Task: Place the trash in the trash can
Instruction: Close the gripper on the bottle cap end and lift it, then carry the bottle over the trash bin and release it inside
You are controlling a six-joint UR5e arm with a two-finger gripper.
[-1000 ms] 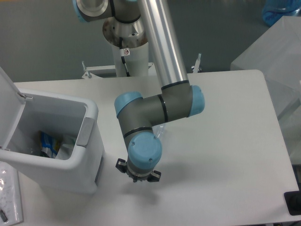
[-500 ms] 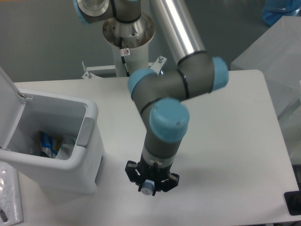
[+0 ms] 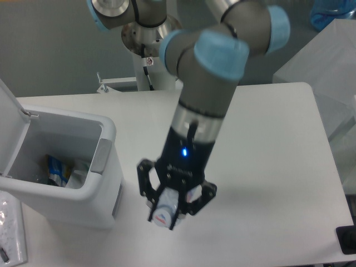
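Observation:
My gripper [image 3: 170, 207] hangs above the table's front middle, to the right of the trash can, with its jaws slanting down toward the front. It is shut on a clear crushed bottle [image 3: 165, 212] with a white cap and a red mark on its label, held off the table. The trash can [image 3: 105, 167] is a white boxy bin at the left with a grey front latch [image 3: 100, 156], and its lid [image 3: 8, 114] stands open. A blue-printed piece of trash [image 3: 56, 169] lies inside it. I cannot make out the clear wrapper.
A clear plastic item [image 3: 10, 233] lies at the front left corner beside the bin. A black object [image 3: 347, 239] sits at the front right edge. A translucent box [image 3: 328, 72] stands off the table's right side. The robot base [image 3: 151, 50] is at the back.
The gripper has risen from the table toward the camera with the bottle in its jaws. The wrist has swung so the jaws and the bottle's cap now slant down toward the front.

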